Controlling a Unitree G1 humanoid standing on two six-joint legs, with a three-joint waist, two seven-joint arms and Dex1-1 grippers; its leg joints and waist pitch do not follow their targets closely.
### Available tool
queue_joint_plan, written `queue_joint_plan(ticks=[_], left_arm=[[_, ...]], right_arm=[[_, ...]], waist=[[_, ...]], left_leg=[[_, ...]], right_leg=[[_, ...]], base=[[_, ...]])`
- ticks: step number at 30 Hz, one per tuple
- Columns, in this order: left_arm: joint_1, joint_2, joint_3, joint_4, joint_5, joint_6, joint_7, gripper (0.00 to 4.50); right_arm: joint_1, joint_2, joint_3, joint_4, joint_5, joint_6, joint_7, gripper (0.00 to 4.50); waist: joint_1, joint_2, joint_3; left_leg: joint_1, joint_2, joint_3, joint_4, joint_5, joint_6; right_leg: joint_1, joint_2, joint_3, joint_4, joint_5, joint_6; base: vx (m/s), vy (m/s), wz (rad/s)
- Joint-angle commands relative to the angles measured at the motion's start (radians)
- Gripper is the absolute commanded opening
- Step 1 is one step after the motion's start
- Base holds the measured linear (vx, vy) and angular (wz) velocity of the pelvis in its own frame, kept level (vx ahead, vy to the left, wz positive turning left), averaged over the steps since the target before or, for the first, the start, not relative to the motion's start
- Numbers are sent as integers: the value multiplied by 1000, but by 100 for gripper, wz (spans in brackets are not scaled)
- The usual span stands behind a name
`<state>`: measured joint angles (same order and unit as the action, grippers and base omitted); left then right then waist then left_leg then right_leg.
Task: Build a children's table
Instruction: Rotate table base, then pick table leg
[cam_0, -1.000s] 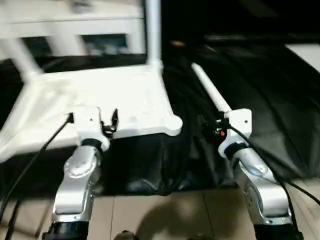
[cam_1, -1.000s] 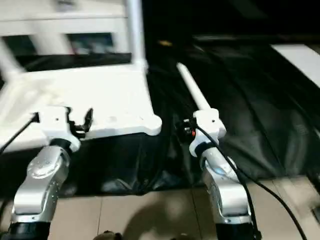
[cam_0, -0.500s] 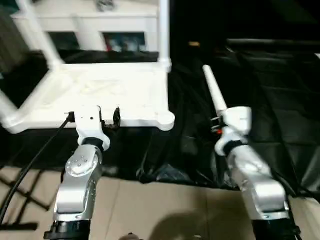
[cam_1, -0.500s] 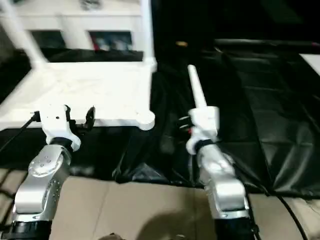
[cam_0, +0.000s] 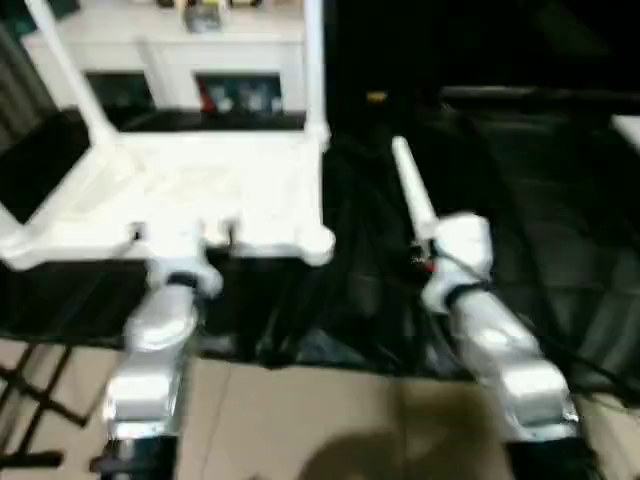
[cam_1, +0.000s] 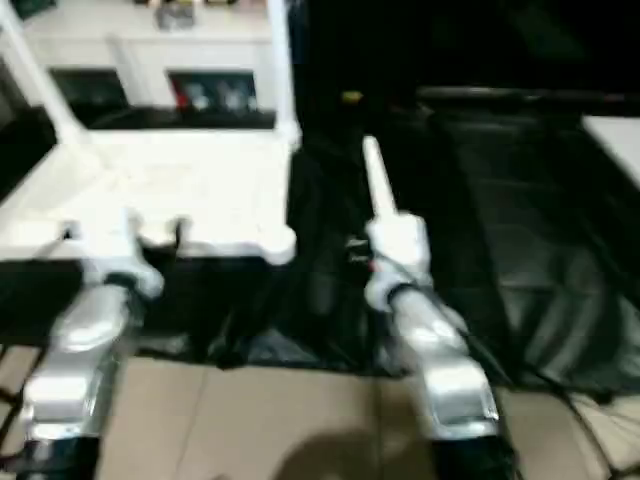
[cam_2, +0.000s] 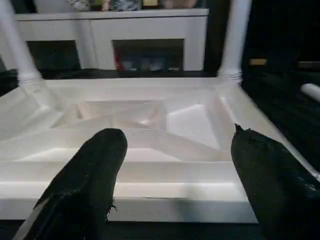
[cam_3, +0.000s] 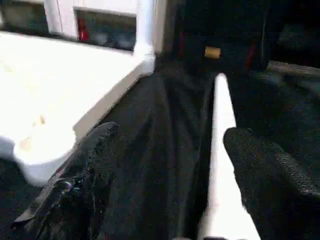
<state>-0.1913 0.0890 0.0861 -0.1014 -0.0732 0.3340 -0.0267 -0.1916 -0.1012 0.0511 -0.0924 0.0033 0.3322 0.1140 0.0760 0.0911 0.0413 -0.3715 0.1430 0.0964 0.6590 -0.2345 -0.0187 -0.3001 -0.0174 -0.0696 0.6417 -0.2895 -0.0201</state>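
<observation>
The children's table lies upside down: its white tabletop (cam_0: 210, 195) shows its ribbed underside (cam_2: 150, 115). One leg (cam_0: 314, 60) stands in the far right corner and another (cam_0: 65, 70) in the far left corner. A loose white leg (cam_0: 412, 195) lies on the black sheet to the right. My left gripper (cam_2: 175, 131) is open just before the tabletop's near edge. My right gripper (cam_3: 171, 130) is open at the loose leg's near end; the leg (cam_3: 222, 125) runs between the fingers, close to one of them.
A white cabinet (cam_0: 200, 55) stands behind the tabletop. Crinkled black sheet (cam_0: 530, 190) covers the work surface, with tan floor (cam_0: 310, 420) in front. The tabletop's near right corner socket (cam_0: 322, 245) is empty. A small yellow thing (cam_3: 212, 51) lies at the back.
The head camera has shifted, so the whole picture has moved. Both grippers keep their places, the left at the tabletop's near edge and the right at the loose leg.
</observation>
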Motion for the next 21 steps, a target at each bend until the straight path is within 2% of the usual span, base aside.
queue_joint_plan(ticks=[1,2,3,4,5,6,7,8,9,10,11,12,13,14,15,16,17,18,19,20,21], left_arm=[[0,8,14,-2,-5,10,1,387],[1,8,12,-2,-4,9,1,387],[2,8,12,-2,-4,9,1,387],[3,7,13,-2,-3,8,-1,387],[3,6,12,0,-2,6,-1,387],[3,6,12,0,-2,6,-1,387],[4,6,11,2,0,4,-1,387],[4,6,10,3,0,4,0,387],[3,6,9,3,1,4,0,387],[3,7,8,3,1,4,0,387],[2,7,6,4,2,4,-1,387],[2,8,4,4,3,4,-3,387],[1,9,3,5,5,5,-6,387],[0,14,-4,7,9,5,-13,387],[0,14,-4,7,9,5,-13,387],[2,21,-18,7,13,-12,-30,387],[3,31,-31,4,10,0,-53,387],[3,43,-49,2,3,10,-87,392],[3,43,-49,2,3,10,-87,394],[6,50,-58,-7,-17,0,-127,416],[8,67,-73,-20,-43,-7,-187,422]], right_arm=[[-23,19,-5,5,15,-26,-2,363],[-29,23,-12,3,20,-29,-5,363],[-30,24,-13,3,21,-29,-7,363],[-34,24,-14,8,2,-43,-35,363],[-44,20,-15,13,-26,-21,-71,363],[-44,19,-15,13,-28,-19,-74,363],[-56,19,-31,17,6,60,-54,363],[-59,22,-43,18,49,103,-19,363],[-58,22,-47,17,74,113,9,363],[-57,26,-55,12,81,129,8,363],[-58,35,-72,14,59,120,-29,363],[-61,34,-77,17,47,112,-41,363],[-64,31,-79,21,42,104,-45,363],[-71,32,-92,28,63,112,-41,363],[-71,32,-92,28,63,112,-41,363],[-80,36,-112,35,89,126,-44,363],[-91,37,-122,40,107,140,-41,363],[-105,33,-132,46,123,158,-34,381],[-105,33,-132,46,123,158,-34,392],[-121,25,-138,58,120,183,-38,399],[-145,18,-147,75,122,213,-38,403]], waist=[[-44,16,-42],[-74,14,-62],[-79,16,-58],[-86,9,-58],[-87,-1,-47],[-89,-9,-48],[-86,-52,-43],[-44,-85,-36],[-33,-93,-55],[-25,-85,-54],[-28,-74,-44],[-28,-63,-50],[-29,-49,-50],[-36,-8,-48],[-76,21,-40],[-91,36,-60],[-102,27,-71],[-103,16,-71],[-103,16,-71],[-92,-15,-79],[-71,-60,-79]], left_leg=[[50,102,-77,-133,-29,147],[150,167,-140,-151,-228,213],[154,168,-151,-148,-232,304],[153,165,-146,-143,-203,348],[136,141,-116,-144,-170,390],[135,124,-101,-140,-162,390],[86,50,-38,-116,-220,324],[-1,-54,25,10,-204,243],[-54,-31,0,76,-79,168],[-70,-34,-8,79,-34,141],[-87,-22,-15,69,10,111],[-85,-13,-16,50,39,98],[-74,-6,-9,-9,81,106],[-16,29,-4,-78,83,99],[31,87,-77,-136,-84,137],[117,121,-114,-140,-168,170],[153,150,-154,-131,-104,281],[148,153,-154,-105,134,400],[148,153,-154,-105,134,400],[119,127,-131,-49,647,470],[16,9,-62,2,623,323]], right_leg=[[-10,-30,6,-45,-208,-114],[-80,-48,15,42,-143,-85],[-110,-55,19,78,-80,-15],[-124,-62,22,87,-48,16],[-133,-70,23,86,3,47],[-134,-73,27,66,34,43],[-82,-102,59,-36,93,2],[28,-191,165,-145,-217,-30],[82,-225,195,-147,-412,-90],[89,-210,184,-137,-417,-93],[85,-201,168,-139,-359,-146],[88,-190,150,-139,-321,-182],[79,-137,106,-137,-268,-208],[53,-105,49,-142,-270,-183],[9,-32,6,-61,-224,-118],[-49,-29,1,-3,-182,-105],[-92,-45,10,55,-77,-47],[-133,-63,24,77,-8,28],[-133,-63,24,77,-8,28],[-154,-116,78,33,182,93],[-82,-152,116,-32,446,85]], base=[[140,66,-2],[156,57,2],[125,29,9],[125,29,9],[96,5,7],[80,-54,3],[80,-54,3],[54,-92,6],[67,-92,3],[67,-92,3],[102,-62,-7],[106,-8,-1],[106,-8,-1],[125,54,0],[173,85,-2],[173,85,-2],[167,64,1],[113,30,4],[113,30,4],[80,-22,-6],[0,0,0]])
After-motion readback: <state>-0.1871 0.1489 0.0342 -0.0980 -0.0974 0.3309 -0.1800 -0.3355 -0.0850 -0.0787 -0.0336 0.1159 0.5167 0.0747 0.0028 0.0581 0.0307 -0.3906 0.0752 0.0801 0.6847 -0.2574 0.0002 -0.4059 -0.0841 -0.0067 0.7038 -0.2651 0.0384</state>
